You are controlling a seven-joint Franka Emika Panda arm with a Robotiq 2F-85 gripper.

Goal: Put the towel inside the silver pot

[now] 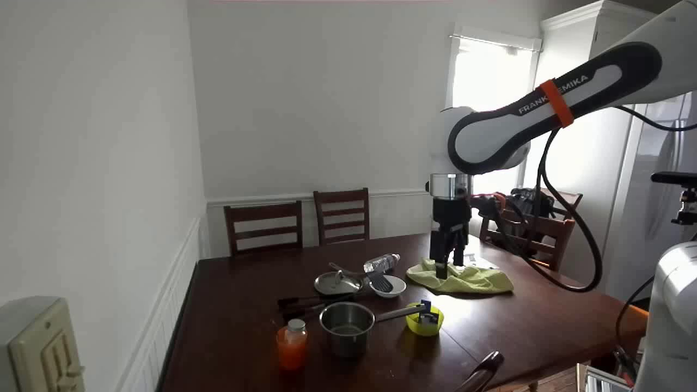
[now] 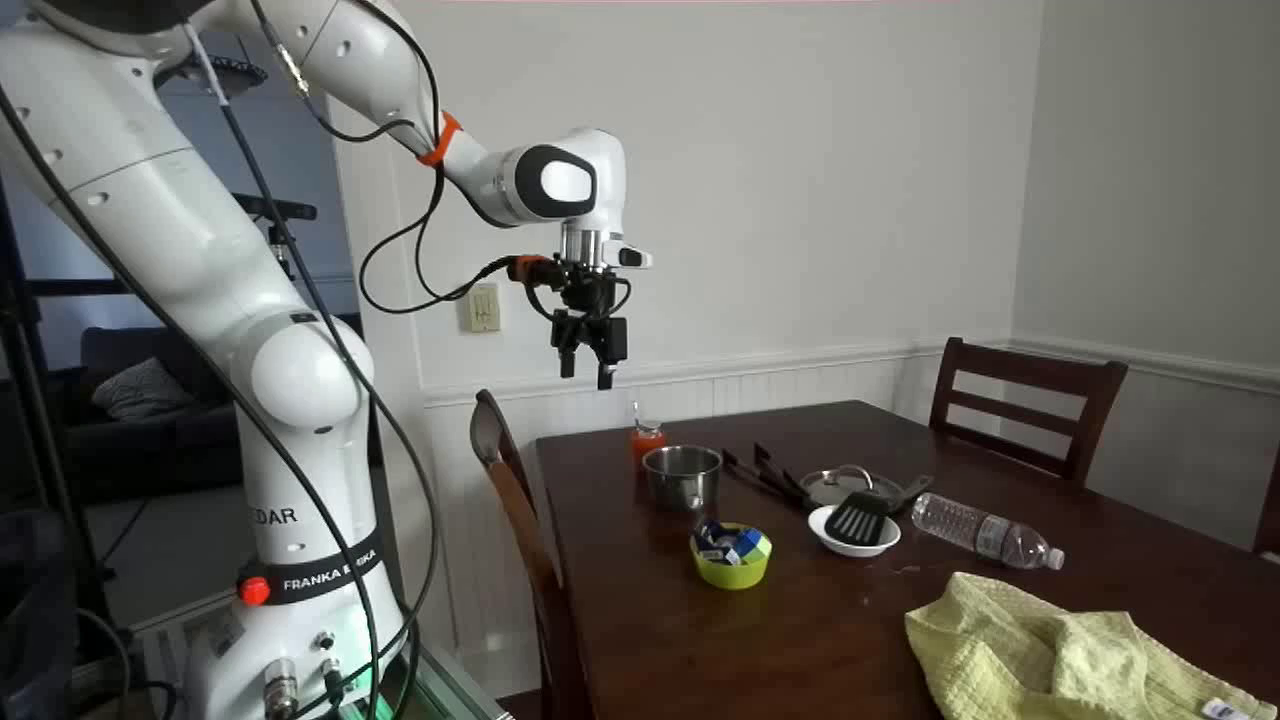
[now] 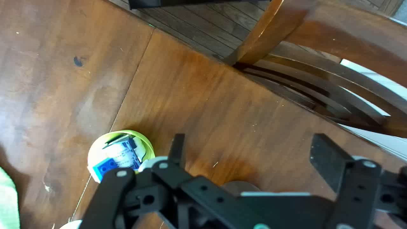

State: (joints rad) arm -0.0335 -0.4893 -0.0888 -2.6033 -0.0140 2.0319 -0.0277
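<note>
A crumpled yellow-green towel (image 1: 479,280) lies on the table, and it also shows in an exterior view (image 2: 1040,650). Its edge shows at the far left of the wrist view (image 3: 8,200). The silver pot (image 1: 348,318) stands upright on the table and also shows in an exterior view (image 2: 683,480); no towel shows in it. A grey curved part, likely the pot, peeks out behind the gripper body in the wrist view (image 3: 240,187). My gripper (image 1: 451,267) (image 2: 586,378) points down, open and empty, high above the table and apart from the towel (image 3: 248,143).
A yellow-green bowl (image 2: 730,577) with blue packets stands beside the pot handle. A white bowl (image 2: 850,548) with a black spatula, a glass lid (image 2: 835,485), a plastic bottle (image 2: 985,530) and an orange jar (image 1: 291,348) stand around. A chair (image 3: 264,35) is at the table edge.
</note>
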